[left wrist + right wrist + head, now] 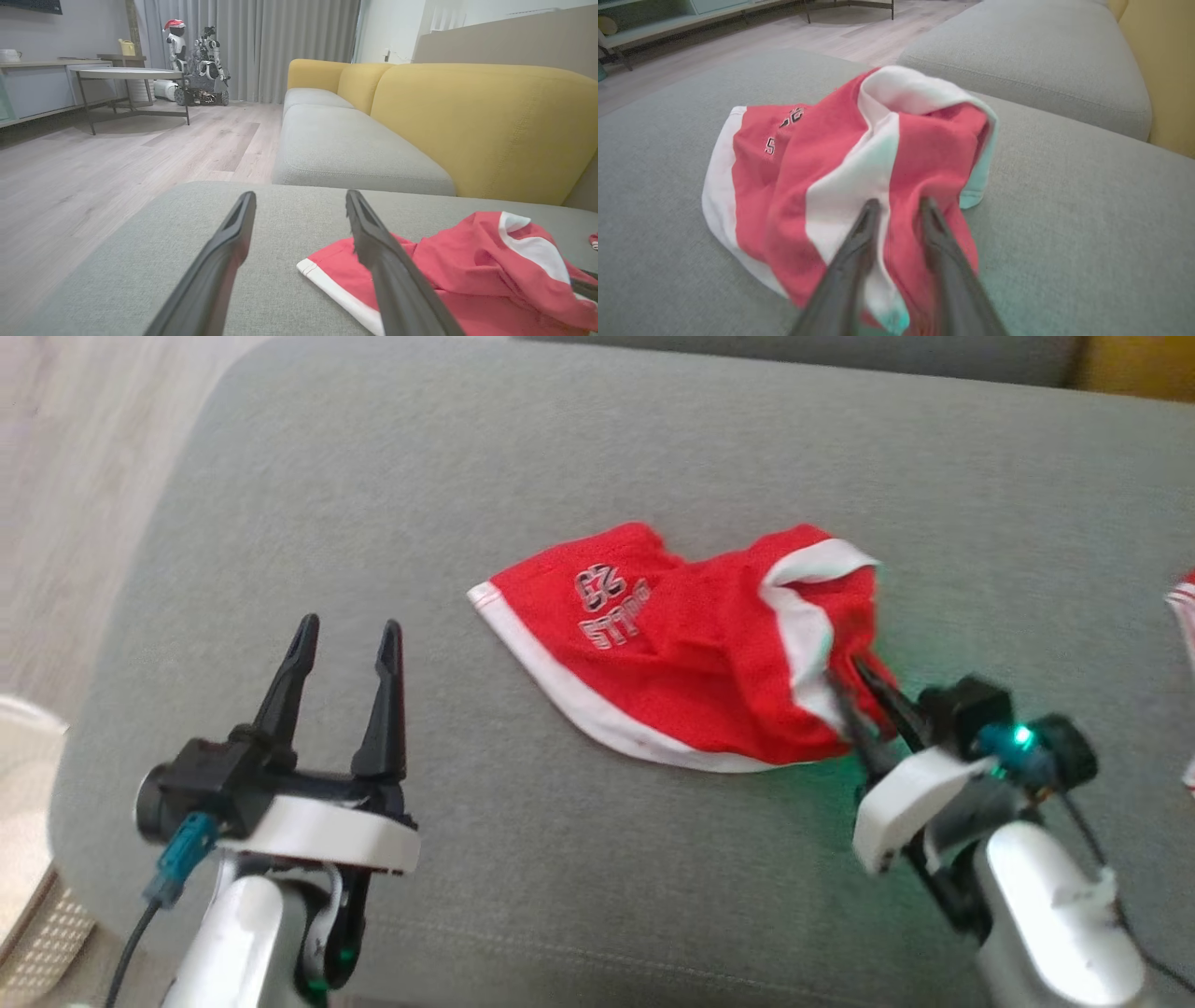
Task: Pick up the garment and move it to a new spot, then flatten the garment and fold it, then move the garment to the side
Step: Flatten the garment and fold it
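**A:** Where is the garment?

**B:** The garment [672, 653] lies crumpled on the grey cushion [373, 523], a little right of centre in the head view. It is red with white trim. Its printed side faces up at the left, and its right end is bunched higher.

**A:** And the left gripper?

**B:** The left gripper [349, 627] hovers at the lower left of that frame, clear of the garment. Its jaws are spread wide and hold nothing.

**A:** The right one?

**B:** The right gripper [845, 670] is at the lower right, with its tips at the garment's bunched right end. In the right wrist view the jaws stand fairly narrow, with a red-and-white fold between and around them. I cannot tell whether they pinch the fabric or only rest against it.

**A:** Anything else?

**B:** A bit of red-and-white cloth [1184, 607] shows at the right edge of the head view, well apart from the garment. The left wrist view has a yellow backrest [467, 126] at the upper right and a wood floor [93, 163] at the left.
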Robot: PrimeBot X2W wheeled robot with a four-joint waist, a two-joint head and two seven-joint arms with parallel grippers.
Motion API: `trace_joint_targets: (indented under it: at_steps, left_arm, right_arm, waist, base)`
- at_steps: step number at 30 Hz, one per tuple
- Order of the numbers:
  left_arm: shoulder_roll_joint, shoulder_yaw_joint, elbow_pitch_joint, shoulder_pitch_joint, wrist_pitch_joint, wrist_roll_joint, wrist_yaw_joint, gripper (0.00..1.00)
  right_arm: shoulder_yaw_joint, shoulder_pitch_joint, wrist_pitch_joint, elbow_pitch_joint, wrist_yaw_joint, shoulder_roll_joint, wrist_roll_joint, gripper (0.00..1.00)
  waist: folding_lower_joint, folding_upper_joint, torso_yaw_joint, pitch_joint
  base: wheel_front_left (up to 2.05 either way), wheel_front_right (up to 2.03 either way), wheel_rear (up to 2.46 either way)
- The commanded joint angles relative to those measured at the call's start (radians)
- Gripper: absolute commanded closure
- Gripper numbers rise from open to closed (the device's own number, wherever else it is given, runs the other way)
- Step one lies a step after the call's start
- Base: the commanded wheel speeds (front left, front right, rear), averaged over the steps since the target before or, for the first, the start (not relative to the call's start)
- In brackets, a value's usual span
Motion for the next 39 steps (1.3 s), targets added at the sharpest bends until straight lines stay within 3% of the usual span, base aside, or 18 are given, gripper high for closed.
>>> trace_joint_targets:
  at_steps: [1, 10, 14, 23, 31, 32, 33, 34, 39]
  left_arm:
    - [0.002, 0.040, -0.030, -0.058, -0.012, 0.011, -0.007, 0.00]
    - [-0.043, 0.058, -0.038, -0.083, -0.012, 0.039, -0.044, 0.00]
    - [-0.054, 0.077, -0.041, -0.094, -0.012, 0.050, -0.059, 0.00]
    - [-0.088, 0.075, -0.032, -0.149, -0.012, 0.074, -0.098, 0.00]
    - [-0.104, 0.078, -0.021, -0.165, -0.012, 0.086, -0.115, 0.00]
    - [-0.105, 0.080, -0.020, -0.165, -0.012, 0.088, -0.116, 0.00]
    - [-0.106, 0.083, -0.018, -0.165, -0.012, 0.091, -0.117, 0.00]
    - [-0.106, 0.087, -0.016, -0.164, -0.012, 0.093, -0.117, 0.00]
    - [-0.108, 0.109, -0.006, -0.143, -0.012, 0.107, -0.120, 0.00]
  right_arm:
    - [0.002, -0.055, -0.014, -0.032, -0.001, -0.009, 0.008, 1.00]
    - [-0.042, -0.189, -0.019, -0.037, -0.001, -0.044, 0.029, 1.00]
    - [-0.063, -0.279, -0.033, 0.015, -0.001, -0.045, 0.072, 1.00]
    - [-0.048, -0.547, -0.114, 0.330, -0.001, -0.057, 0.155, 1.00]
    - [-0.032, -0.641, -0.187, 0.604, -0.001, -0.046, 0.204, 1.00]
    - [-0.026, -0.647, -0.197, 0.632, -0.001, -0.041, 0.211, 0.86]
    - [-0.021, -0.651, -0.213, 0.650, -0.001, -0.033, 0.225, 0.49]
    - [-0.010, -0.653, -0.231, 0.663, -0.001, -0.026, 0.233, 0.00]
    - [0.044, -0.626, -0.303, 0.672, -0.001, -0.005, 0.295, 0.00]
  waist:
    - [-0.0001, 0.0000, 0.034, 0.023]
    - [-0.0001, 0.0000, 0.059, 0.057]
    - [-0.0001, 0.0000, 0.047, 0.083]
    - [-0.0001, 0.0000, 0.069, 0.164]
    - [-0.0001, 0.0000, 0.079, 0.188]
    - [-0.0001, 0.0000, 0.077, 0.188]
    - [-0.0001, 0.0000, 0.073, 0.186]
    - [-0.0001, 0.0000, 0.067, 0.182]
    - [-0.0001, 0.0000, 0.025, 0.142]
  base:
    - [0.00, 0.00, 0.00]
    - [0.00, 0.00, 0.00]
    - [0.00, 0.00, 0.00]
    - [0.00, 0.00, 0.00]
    - [0.00, 0.00, 0.00]
    - [0.00, 0.00, 0.00]
    - [0.00, 0.00, 0.00]
    - [0.00, 0.00, 0.00]
    - [0.00, 0.00, 0.00]
